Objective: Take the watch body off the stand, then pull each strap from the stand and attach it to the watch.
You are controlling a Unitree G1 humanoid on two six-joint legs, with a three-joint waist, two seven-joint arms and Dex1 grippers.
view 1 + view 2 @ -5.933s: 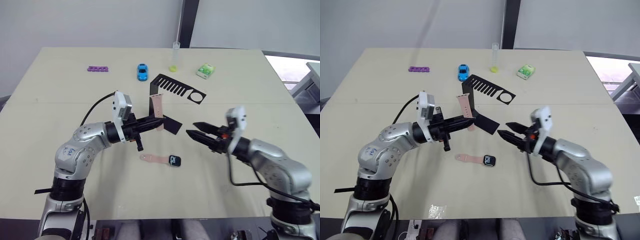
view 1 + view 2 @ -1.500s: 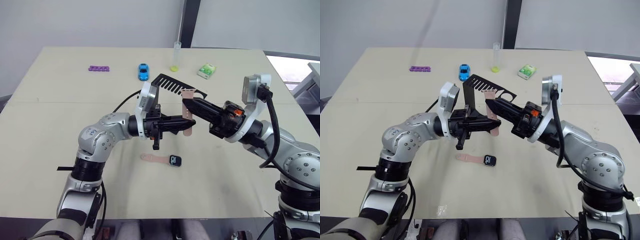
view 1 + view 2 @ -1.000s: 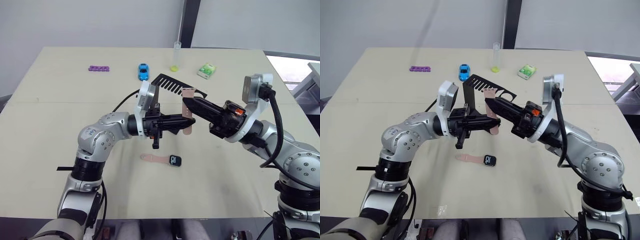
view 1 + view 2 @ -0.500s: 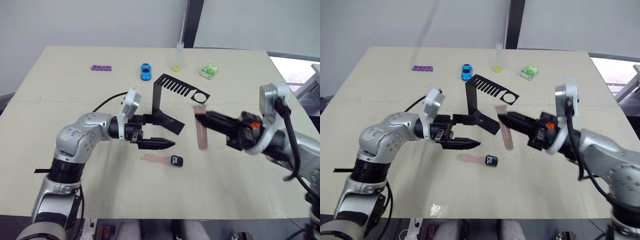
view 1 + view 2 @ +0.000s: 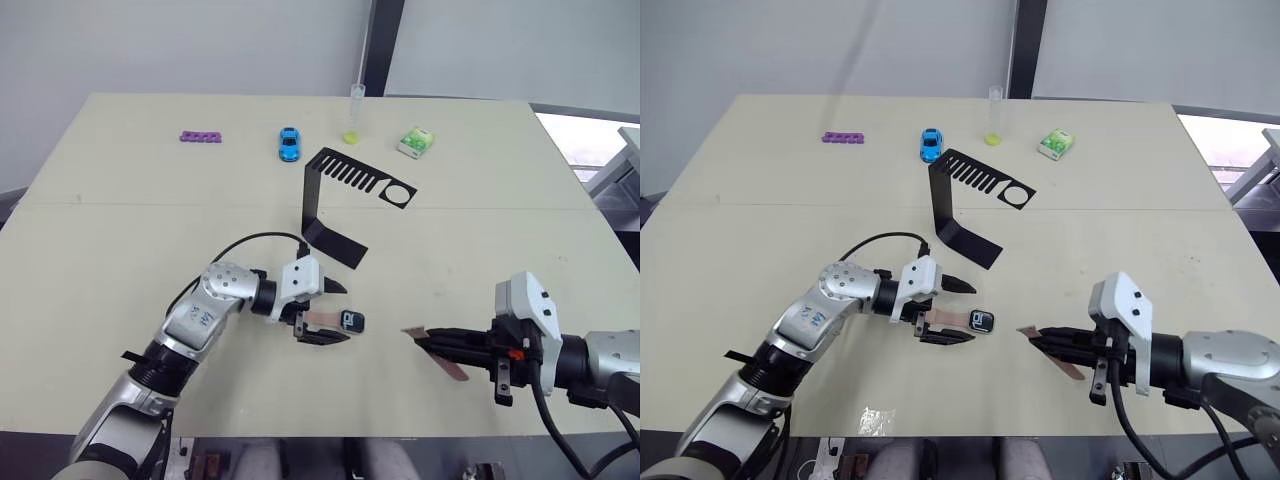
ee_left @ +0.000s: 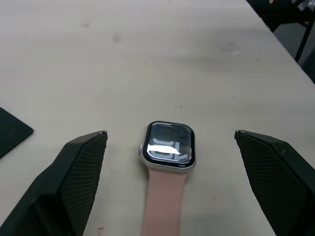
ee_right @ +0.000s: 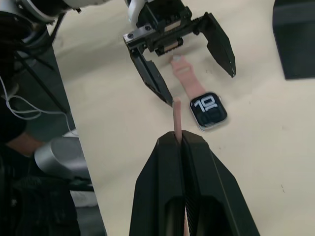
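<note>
The watch body (image 5: 351,321) lies flat on the table, screen up, with one pinkish strap (image 6: 162,206) joined to it. My left gripper (image 5: 346,314) is open and low over the table, one finger on each side of the watch and strap, touching neither. At the front right, my right gripper (image 5: 420,338) is shut on the second strap (image 5: 450,368), which hangs slanted well above the table, apart from the watch. The black stand (image 5: 318,195) is upright behind them, with nothing on it.
Along the table's far side are a purple knobbly strip (image 5: 198,136), a blue toy car (image 5: 289,143), a clear tube (image 5: 353,110) with a yellow-green bottom and a green-white packet (image 5: 412,142). The table's front edge runs below my right gripper.
My left gripper let go of the second strap, opened, and dropped to straddle the watch. My right arm drew back to the front right, now holding that strap.
</note>
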